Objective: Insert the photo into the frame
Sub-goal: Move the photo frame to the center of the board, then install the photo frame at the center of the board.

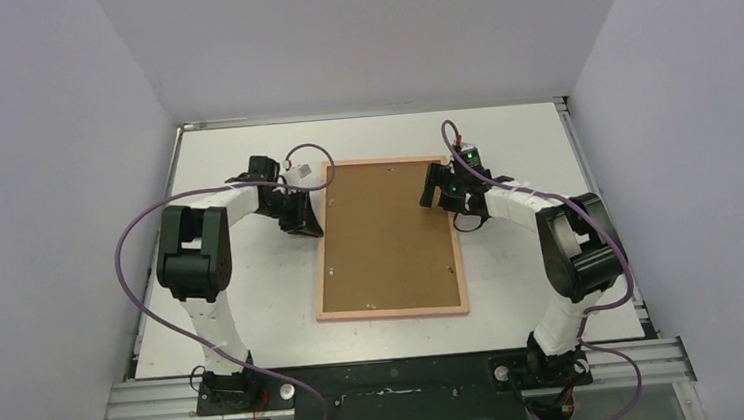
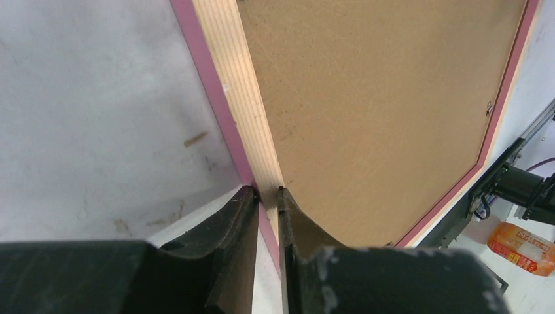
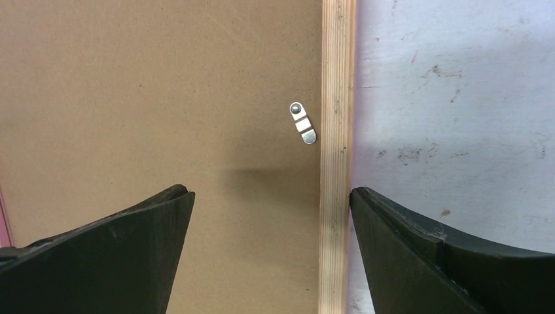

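Left wrist view showed my left pincer (image 2: 266,193) clenched across the left rail of the frame (image 2: 232,85), which lay back-up on the counter (image 2: 98,118) with the backing board (image 2: 366,111) in it. My right pincer (image 3: 269,192) hung released over the opposite rail, beside a turn clip (image 3: 303,123), grasping nothing. The photo was nowhere visible. I judged that lifting by one thin rail could twist the frame, slip, or spill the board.
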You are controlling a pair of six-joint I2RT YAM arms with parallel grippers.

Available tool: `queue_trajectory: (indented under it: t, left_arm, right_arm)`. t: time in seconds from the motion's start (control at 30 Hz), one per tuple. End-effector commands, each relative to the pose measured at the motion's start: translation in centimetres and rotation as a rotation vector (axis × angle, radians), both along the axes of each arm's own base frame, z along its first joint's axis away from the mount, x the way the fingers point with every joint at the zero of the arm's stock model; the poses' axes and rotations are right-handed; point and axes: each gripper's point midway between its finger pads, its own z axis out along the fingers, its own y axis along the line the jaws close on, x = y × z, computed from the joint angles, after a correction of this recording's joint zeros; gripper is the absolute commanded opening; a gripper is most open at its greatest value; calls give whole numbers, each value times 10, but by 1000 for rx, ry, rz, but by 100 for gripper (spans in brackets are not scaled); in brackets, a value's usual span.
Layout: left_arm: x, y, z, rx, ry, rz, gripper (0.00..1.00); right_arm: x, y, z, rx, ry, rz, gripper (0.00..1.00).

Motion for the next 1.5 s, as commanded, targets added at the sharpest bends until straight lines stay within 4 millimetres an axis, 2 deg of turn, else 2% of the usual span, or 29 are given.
queue_trajectory:
  t: [0.0, 0.1, 0.2, 0.3, 0.4, 0.53, 0.67, 0.8, 0.87, 0.93, 1.07, 1.23, 1.33, 1.47]
  left_arm:
    - [-25, -5, 13, -46, 17, -26, 13]
    - [-43, 0, 15, -36, 32, -42, 12]
    - [-51, 11, 19, -27, 36, -30, 11]
    - [-50, 25, 26, -51, 60, 4, 14]
    - [-35, 41, 32, -43, 38, 42, 17]
    - [-22, 49, 37, -41, 16, 68, 19]
    - [-16, 46, 41, -61, 7, 77, 21]
    - [-16, 47, 35, -41, 9, 81, 22]
    - [-16, 50, 28, -19, 14, 86, 21]
    - [-15, 53, 23, -1, 22, 92, 21]
    - [-10, 58, 16, 35, 22, 113, 18]
    - [-8, 59, 13, 39, 28, 123, 17]
    - [-7, 58, 11, 18, 27, 138, 22]
    - [-9, 55, 5, 4, 40, 149, 28]
  right_arm:
    - [-8, 42, 24, 107, -51, 69, 93]
    - [-17, 57, 25, 134, -47, 88, 93]
    - [-28, 68, 24, 146, -40, 97, 93]
    - [-34, 67, 23, 134, -40, 77, 93]
    - [-32, 60, 27, 106, -50, 55, 91]
    - [-22, 55, 47, 78, -86, 33, 90]
    - [-16, 49, 70, 49, -120, -21, 90]
    - [-16, 53, 89, 48, -158, -69, 90]
    - [-17, 68, 96, 84, -170, -61, 90]
    - [-19, 92, 100, 130, -172, -25, 90]
    - [-28, 150, 95, 188, -152, 64, 90]
    - [-36, 210, 91, 296, -135, 124, 90]
    - [-36, 233, 94, 362, -146, 142, 90]
    - [-35, 251, 96, 418, -146, 157, 90]
